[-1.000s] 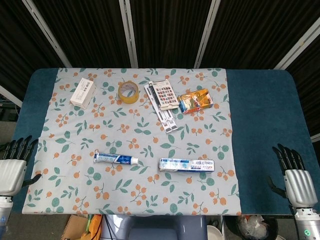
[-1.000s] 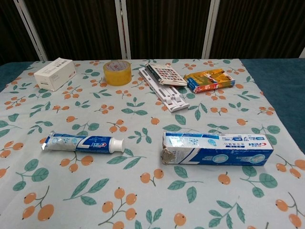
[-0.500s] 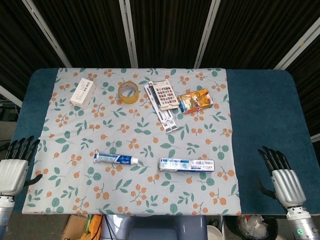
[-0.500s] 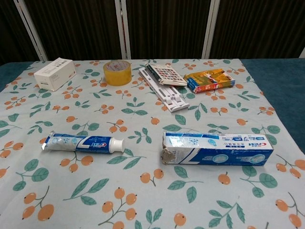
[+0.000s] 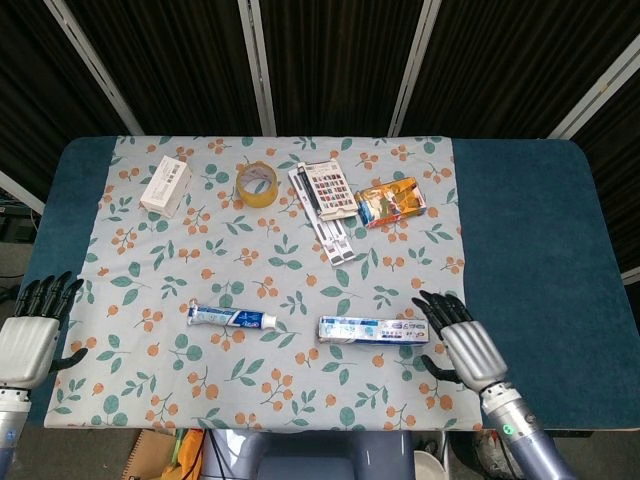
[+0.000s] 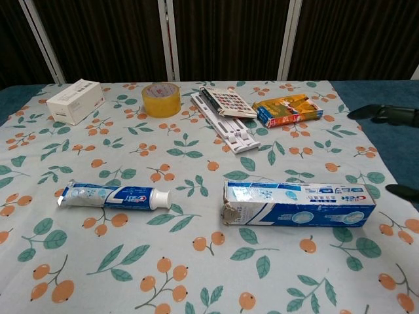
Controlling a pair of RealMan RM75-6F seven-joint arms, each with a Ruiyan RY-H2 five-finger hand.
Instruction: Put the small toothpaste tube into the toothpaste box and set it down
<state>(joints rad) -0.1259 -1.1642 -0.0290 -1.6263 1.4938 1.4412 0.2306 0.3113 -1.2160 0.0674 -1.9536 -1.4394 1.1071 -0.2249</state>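
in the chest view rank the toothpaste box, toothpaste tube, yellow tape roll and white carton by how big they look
1. toothpaste box, clearly the largest.
2. toothpaste tube.
3. white carton.
4. yellow tape roll.
The carton and tape lie farther from the camera, so their true size against the tube is unsure.

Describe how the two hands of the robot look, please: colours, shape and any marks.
Both the left hand and the right hand have a pale silver-grey ribbed back and slim black fingers. The right one sits on a grey-blue round wrist with a small green light. No cables or printed marks can be seen.
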